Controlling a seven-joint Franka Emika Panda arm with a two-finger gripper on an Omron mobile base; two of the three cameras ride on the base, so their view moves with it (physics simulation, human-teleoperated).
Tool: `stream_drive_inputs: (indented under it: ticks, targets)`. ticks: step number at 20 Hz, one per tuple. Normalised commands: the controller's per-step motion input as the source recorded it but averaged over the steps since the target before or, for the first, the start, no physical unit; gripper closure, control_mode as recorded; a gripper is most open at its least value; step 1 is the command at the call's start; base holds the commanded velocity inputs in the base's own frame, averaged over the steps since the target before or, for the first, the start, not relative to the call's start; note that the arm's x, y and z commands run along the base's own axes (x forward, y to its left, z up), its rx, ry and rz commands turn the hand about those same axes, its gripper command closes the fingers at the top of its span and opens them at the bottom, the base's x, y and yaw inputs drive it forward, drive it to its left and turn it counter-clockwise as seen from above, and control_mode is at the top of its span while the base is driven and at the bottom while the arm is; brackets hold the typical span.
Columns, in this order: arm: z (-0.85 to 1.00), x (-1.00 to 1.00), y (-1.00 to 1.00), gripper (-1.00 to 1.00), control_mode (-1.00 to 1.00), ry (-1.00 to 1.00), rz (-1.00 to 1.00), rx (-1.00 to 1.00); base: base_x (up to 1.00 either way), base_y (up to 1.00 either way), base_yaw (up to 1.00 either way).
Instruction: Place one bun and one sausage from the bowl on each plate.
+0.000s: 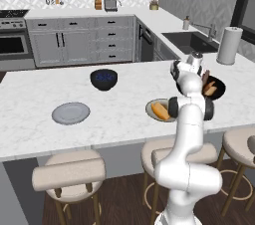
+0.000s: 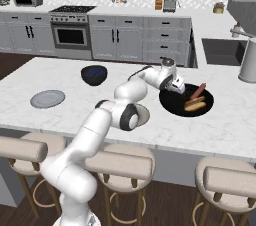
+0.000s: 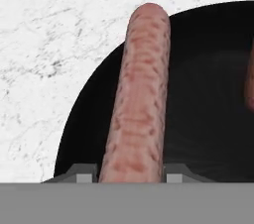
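The end effector (image 2: 179, 87) hangs over the far-left edge of the black bowl (image 2: 172, 105), and it holds a sausage (image 3: 139, 99). In the hand view the sausage sticks straight out from between the two fingertips (image 3: 83, 172), long way pointing away from the hand. The fingers sit tight on both sides of it, so the grip is narrow and closed on the sausage.

The plate with the brown middle (image 1: 149, 108) lies just beside the bowl, on the side toward the robot's left. It already has a bun (image 1: 159, 111) lying on it. So I think this sausage should go there, a short swing to the left and then down next to the bun.

The grey plate (image 1: 70, 113) is far off to the left on the white surface (image 1: 30, 94), and it has no food on it. One more bun (image 2: 195, 105) and one more sausage (image 2: 198, 90) lie side by side in the bowl, and they look meant for that grey plate.

The small blue bowl (image 1: 103, 79) sits between the two plates, farther back. I think it is out of the way.
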Motion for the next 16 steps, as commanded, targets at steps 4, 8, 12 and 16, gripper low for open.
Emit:
stream_drive_inputs:
  ticks: [4, 8, 12, 16]
  targets:
    - [0.55, -0.86, 0.60, 1.00, -1.00, 0.01, 0.00, -0.18, 0.00, 0.00, 0.00]
    - [0.45, -1.00, 0.82, 1.00, -1.00, 0.00, 0.07, -0.05, 0.00, 0.00, 0.00]
    - [0.19, -1.00, 0.96, 1.00, -1.00, 0.00, 0.22, -0.05, 0.00, 0.00, 0.00]
    - [-0.37, -1.00, 0.75, 1.00, -1.00, 0.00, 0.34, -0.07, 0.00, 0.00, 0.00]
